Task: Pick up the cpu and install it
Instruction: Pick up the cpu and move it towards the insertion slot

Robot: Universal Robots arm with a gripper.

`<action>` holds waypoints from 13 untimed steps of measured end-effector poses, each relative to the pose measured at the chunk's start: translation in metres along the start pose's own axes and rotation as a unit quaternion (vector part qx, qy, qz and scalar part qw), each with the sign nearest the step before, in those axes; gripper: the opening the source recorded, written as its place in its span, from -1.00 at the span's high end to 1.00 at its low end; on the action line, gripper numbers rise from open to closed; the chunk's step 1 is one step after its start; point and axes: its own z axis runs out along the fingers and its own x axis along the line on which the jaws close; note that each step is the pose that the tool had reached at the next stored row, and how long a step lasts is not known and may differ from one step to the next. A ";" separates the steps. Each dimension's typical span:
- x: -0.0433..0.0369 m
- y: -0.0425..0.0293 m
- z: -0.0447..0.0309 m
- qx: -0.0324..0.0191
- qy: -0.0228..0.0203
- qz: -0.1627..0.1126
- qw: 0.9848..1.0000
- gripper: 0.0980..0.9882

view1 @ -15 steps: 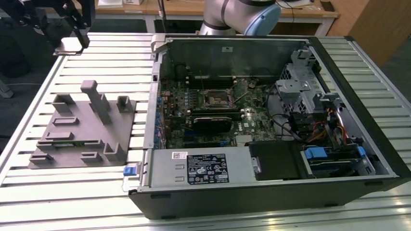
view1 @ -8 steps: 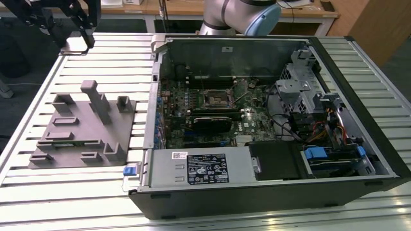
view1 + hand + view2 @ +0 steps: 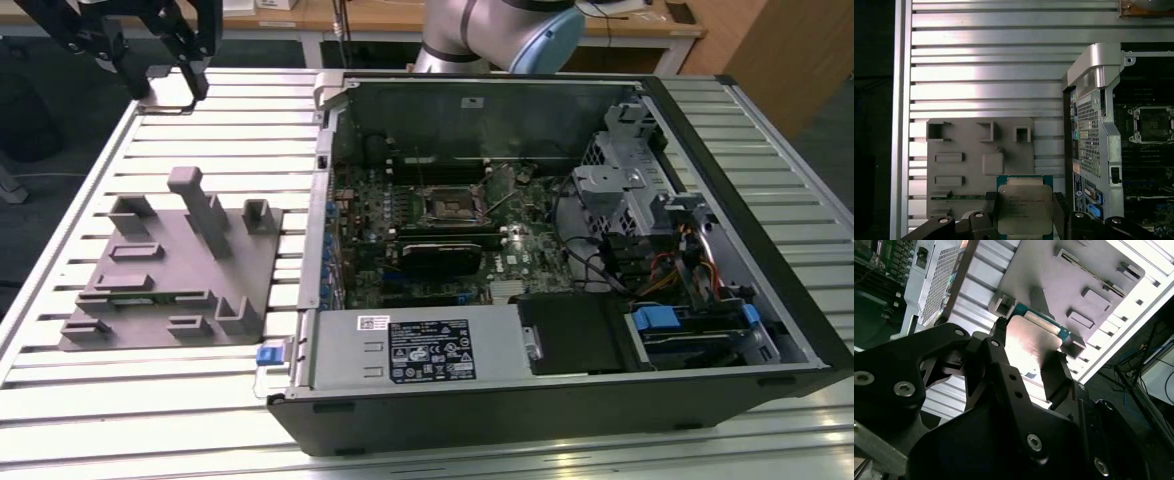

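1. Fingers [image 3: 1060, 212] are clamped on two opposite edges of the cpu [image 3: 1021, 210]. It sits flat between them with its pale metal lid facing the first wrist view, and its green edge pokes out just past the fingertips. In the second wrist view the same hold shows, one dark finger on each side of the cpu [image 3: 1031, 345].
2. Surroundings: the grey block [image 3: 979, 165] with its posts lies on the slatted tabletop [image 3: 134, 420] below the fingers, well apart from them. The socket [image 3: 1153, 125] is well off to one side of the fingers, inside the open case [image 3: 781, 250].
3. Risk, slip: the hold is on thin edges only, with nothing under the chip. Any jolt or fast swing could let it tilt or slide out between the fingers. A drop would land it on the block's posts or the tabletop ribs, likely damaging its underside.
4. Risk, collision: the case rim and its metal bracket stand between the fingers and the socket. A low path could clip the chip or a finger and twist the grasp.
5. Risk, seating: if the chip has rotated or tilted between the fingers, it would meet the socket askew, and pressing down then could bend contacts. I cannot tell the corner orientation, nor whether the socket's frame is open.
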 end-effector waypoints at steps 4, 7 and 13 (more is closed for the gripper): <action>-0.0042 0.0002 0.0000 0.000 0.000 0.000 1.000 0.03; -0.0074 0.0003 0.0000 0.000 0.000 0.000 1.000 0.03; -0.0136 0.0005 0.0000 0.000 0.000 0.000 1.000 0.03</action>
